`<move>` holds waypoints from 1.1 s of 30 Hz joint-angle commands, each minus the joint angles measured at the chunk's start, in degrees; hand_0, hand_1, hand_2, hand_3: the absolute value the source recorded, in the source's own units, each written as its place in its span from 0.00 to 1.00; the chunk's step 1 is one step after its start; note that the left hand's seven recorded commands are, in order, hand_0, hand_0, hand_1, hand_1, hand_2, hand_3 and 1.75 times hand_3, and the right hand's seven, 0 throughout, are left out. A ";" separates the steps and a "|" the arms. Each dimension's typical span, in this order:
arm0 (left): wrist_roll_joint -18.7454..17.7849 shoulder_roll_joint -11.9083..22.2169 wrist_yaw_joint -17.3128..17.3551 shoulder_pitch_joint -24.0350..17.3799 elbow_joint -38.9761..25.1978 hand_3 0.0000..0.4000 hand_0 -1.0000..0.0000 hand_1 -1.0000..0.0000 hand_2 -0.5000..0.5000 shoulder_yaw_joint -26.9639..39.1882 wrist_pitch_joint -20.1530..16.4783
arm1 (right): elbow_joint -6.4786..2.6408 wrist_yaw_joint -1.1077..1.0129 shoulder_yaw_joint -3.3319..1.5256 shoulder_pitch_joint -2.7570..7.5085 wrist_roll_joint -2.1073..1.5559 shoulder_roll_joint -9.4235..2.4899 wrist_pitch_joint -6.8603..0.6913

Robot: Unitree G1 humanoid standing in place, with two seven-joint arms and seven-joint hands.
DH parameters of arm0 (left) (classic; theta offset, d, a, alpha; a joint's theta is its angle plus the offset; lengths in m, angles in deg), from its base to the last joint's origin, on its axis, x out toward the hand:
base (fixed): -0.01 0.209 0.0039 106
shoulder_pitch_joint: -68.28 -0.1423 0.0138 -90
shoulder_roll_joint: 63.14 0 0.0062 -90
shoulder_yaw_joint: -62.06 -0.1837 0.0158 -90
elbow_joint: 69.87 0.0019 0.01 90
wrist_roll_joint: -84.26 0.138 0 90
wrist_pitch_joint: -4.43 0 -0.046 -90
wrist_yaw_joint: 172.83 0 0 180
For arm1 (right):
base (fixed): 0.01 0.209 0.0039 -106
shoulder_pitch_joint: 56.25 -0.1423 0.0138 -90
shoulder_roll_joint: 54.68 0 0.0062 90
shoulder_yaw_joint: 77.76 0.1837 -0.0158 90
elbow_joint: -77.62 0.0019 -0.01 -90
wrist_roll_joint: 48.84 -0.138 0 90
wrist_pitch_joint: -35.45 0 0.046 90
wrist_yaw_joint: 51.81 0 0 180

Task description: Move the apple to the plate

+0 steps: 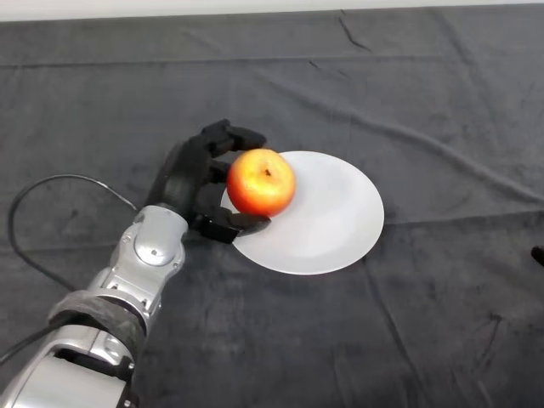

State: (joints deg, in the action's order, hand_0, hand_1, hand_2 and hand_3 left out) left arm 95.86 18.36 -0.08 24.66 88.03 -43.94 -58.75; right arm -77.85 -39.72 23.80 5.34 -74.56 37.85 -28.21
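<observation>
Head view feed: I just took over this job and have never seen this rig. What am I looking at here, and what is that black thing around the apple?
This single picture comes from a camera on the robot's head, looking down at a table under a dark cloth. The silver-grey limb entering from the lower left is the robot's left arm. The black thing at its end is the robot hand, its fingers and thumb curled round a red-and-yellow apple. The apple sits at the left edge of a white plate, over its rim. Whether it already rests on the plate or is held just above it, I cannot tell.
</observation>
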 commanded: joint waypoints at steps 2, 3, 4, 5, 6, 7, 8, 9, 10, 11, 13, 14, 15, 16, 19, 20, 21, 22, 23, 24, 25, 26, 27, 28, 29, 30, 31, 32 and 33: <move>0.48 -0.93 0.11 4.39 0.26 1.00 0.00 0.00 0.50 -2.82 1.05 | -4.62 -0.05 0.70 2.76 -0.70 -2.22 -3.74; 0.34 -1.05 0.15 4.40 0.40 1.00 0.00 0.00 0.50 -3.38 1.06 | -4.63 -0.06 0.70 2.75 -0.71 -2.22 -3.73; 0.22 -1.12 0.20 4.39 0.51 1.00 0.00 0.00 0.50 -3.86 1.07 | -4.64 -0.06 0.70 2.75 -0.71 -2.22 -3.73; 0.08 -1.16 0.27 4.36 0.63 1.00 0.00 0.00 0.50 -4.41 1.11 | -4.65 -0.06 0.70 2.74 -0.71 -2.21 -3.72; -0.05 -1.17 0.34 4.33 0.73 1.00 0.00 0.00 0.50 -4.94 1.14 | -4.66 -0.06 0.70 2.74 -0.71 -2.21 -3.72; -0.16 -1.15 0.41 4.32 0.80 1.00 0.00 0.00 0.50 -5.39 1.16 | -4.67 -0.06 0.70 2.74 -0.71 -2.21 -3.71; -0.26 -1.10 0.48 4.33 0.88 1.00 0.00 0.00 0.50 -5.89 1.16 | -4.68 -0.07 0.69 2.73 -0.72 -2.21 -3.70; -0.30 -1.03 0.51 4.35 0.94 1.00 0.00 0.00 0.50 -6.36 1.15 | -4.69 -0.07 0.69 2.73 -0.72 -2.21 -3.70; -0.30 -0.94 0.49 4.37 0.98 1.00 0.00 0.00 0.50 -6.83 1.15 | -4.70 -0.07 0.69 2.72 -0.72 -2.21 -3.69; -0.26 -0.85 0.43 4.41 1.01 1.00 0.00 0.00 0.50 -7.32 1.11 | -4.71 -0.07 0.69 2.72 -0.72 -2.21 -3.69; -0.04 -0.63 0.17 4.51 1.04 1.00 0.00 0.00 0.50 -8.23 1.04 | -4.73 -0.08 0.69 2.71 -0.73 -2.21 -3.67; 0.15 -0.51 -0.06 4.52 1.04 1.00 0.00 0.00 0.50 -8.73 1.02 | -4.74 -0.08 0.69 2.71 -0.73 -2.21 -3.67; 0.34 -0.39 -0.31 4.54 1.03 1.00 0.00 0.04 0.48 -9.18 0.99 | -4.75 -0.08 0.69 2.70 -0.73 -2.21 -3.66; 0.56 -0.28 -0.58 4.56 1.01 1.00 0.00 0.08 0.46 -9.62 0.96 | -4.76 -0.08 0.69 2.70 -0.73 -2.21 -3.66; 1.33 -0.03 -1.62 4.58 0.95 1.00 0.00 0.21 0.39 -10.97 0.78 | -4.79 -0.09 0.68 2.69 -0.74 -2.21 -3.64; 1.61 0.04 -2.00 4.60 0.92 0.93 0.07 0.42 0.32 -11.41 0.70 | -4.80 -0.09 0.68 2.68 -0.74 -2.21 -3.63; 1.86 0.10 -2.35 4.63 0.90 0.73 0.27 0.64 0.31 -11.82 0.62 | -4.81 -0.09 0.68 2.68 -0.74 -2.20 -3.63; 2.10 0.17 -2.68 4.65 0.87 0.64 0.36 0.75 0.30 -12.19 0.55 | -4.82 -0.10 0.68 2.67 -0.74 -2.20 -3.62; 2.35 0.24 -3.04 4.67 0.84 0.06 0.94 1.00 0.47 -12.58 0.47 | -4.83 -0.10 0.68 2.67 -0.75 -2.20 -3.62; 2.58 0.30 -3.37 4.70 0.82 0.00 1.00 1.00 0.50 -12.93 0.39 | -4.84 -0.10 0.68 2.67 -0.75 -2.20 -3.61; 2.78 0.34 -3.66 4.75 0.80 0.00 1.00 1.00 0.50 -13.24 0.30 | -4.85 -0.10 0.68 2.66 -0.75 -2.20 -3.61; 2.98 0.38 -3.97 4.81 0.78 0.00 1.00 1.00 0.50 -13.57 0.19 | -4.86 -0.10 0.67 2.66 -0.75 -2.20 -3.60; 3.16 0.42 -4.24 4.87 0.76 0.00 1.00 1.00 0.50 -13.86 0.09 | -4.87 -0.11 0.67 2.65 -0.75 -2.20 -3.59; 3.30 0.46 -4.47 4.92 0.74 0.00 1.00 1.00 0.50 -14.10 0.02 | -4.88 -0.11 0.67 2.65 -0.75 -2.20 -3.59; 3.43 0.52 -4.69 4.99 0.72 0.00 1.00 1.00 0.50 -14.33 -0.06 | -4.89 -0.11 0.67 2.65 -0.76 -2.20 -3.58; 3.53 0.57 -4.88 5.07 0.71 0.00 1.00 1.00 0.50 -14.52 -0.13 | -4.90 -0.11 0.67 2.64 -0.76 -2.20 -3.58; 3.60 0.63 -5.03 5.15 0.69 0.00 1.00 1.00 0.50 -14.68 -0.18 | -4.91 -0.11 0.67 2.64 -0.76 -2.20 -3.57; 3.66 0.70 -5.18 5.24 0.67 0.00 1.00 1.00 0.50 -14.81 -0.21 | -4.92 -0.12 0.67 2.63 -0.76 -2.20 -3.57; 3.70 0.80 -5.33 5.30 0.64 0.00 1.00 1.00 0.50 -14.92 -0.19 | -4.93 -0.12 0.67 2.63 -0.76 -2.20 -3.56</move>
State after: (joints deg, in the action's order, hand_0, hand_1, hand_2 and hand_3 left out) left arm 98.05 17.70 -4.84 26.54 88.04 -56.77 -58.78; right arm -77.87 -39.75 23.80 5.33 -74.56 37.85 -27.89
